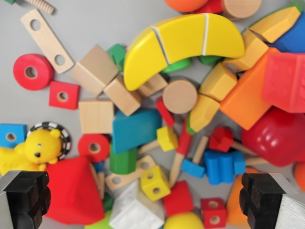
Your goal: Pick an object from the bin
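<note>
Pincer (pixel 145 200) spread wide, holding nothing, fingers at the wrist view's bottom corners above the toy pile. Nothing picked yet; whole grasp remains. Candidates between the fingers: small yellow cube (pixel 155 182), white block (pixel 135 210), both loose in the bin (pixel 86 24).

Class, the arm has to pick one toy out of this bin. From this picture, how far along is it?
Done: nothing yet; the claw is open and empty above the pile. In hand: it hovers over the yellow cube and blue block. Left: choosing a toy, lowering, closing and lifting it out of the bin.
</note>
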{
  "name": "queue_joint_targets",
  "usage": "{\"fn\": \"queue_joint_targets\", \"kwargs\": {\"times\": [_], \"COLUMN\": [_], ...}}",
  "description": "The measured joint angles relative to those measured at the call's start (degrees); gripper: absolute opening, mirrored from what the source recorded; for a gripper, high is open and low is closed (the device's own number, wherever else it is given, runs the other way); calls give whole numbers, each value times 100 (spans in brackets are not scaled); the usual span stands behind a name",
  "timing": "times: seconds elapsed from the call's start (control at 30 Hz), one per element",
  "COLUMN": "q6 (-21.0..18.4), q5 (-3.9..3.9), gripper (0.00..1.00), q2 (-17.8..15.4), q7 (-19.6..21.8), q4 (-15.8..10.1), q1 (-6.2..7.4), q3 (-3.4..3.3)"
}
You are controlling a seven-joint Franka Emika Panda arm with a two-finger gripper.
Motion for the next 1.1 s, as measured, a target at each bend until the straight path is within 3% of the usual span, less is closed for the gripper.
{"fn": "queue_joint_targets", "kwargs": {"times": [0.53,1.1], "q6": [379,822], "q5": [-3,-62], "gripper": [100,100], "q2": [127,349], "q7": [-737,-1589], "q4": [-255,-486], "q1": [131,300], "q3": [133,285]}}
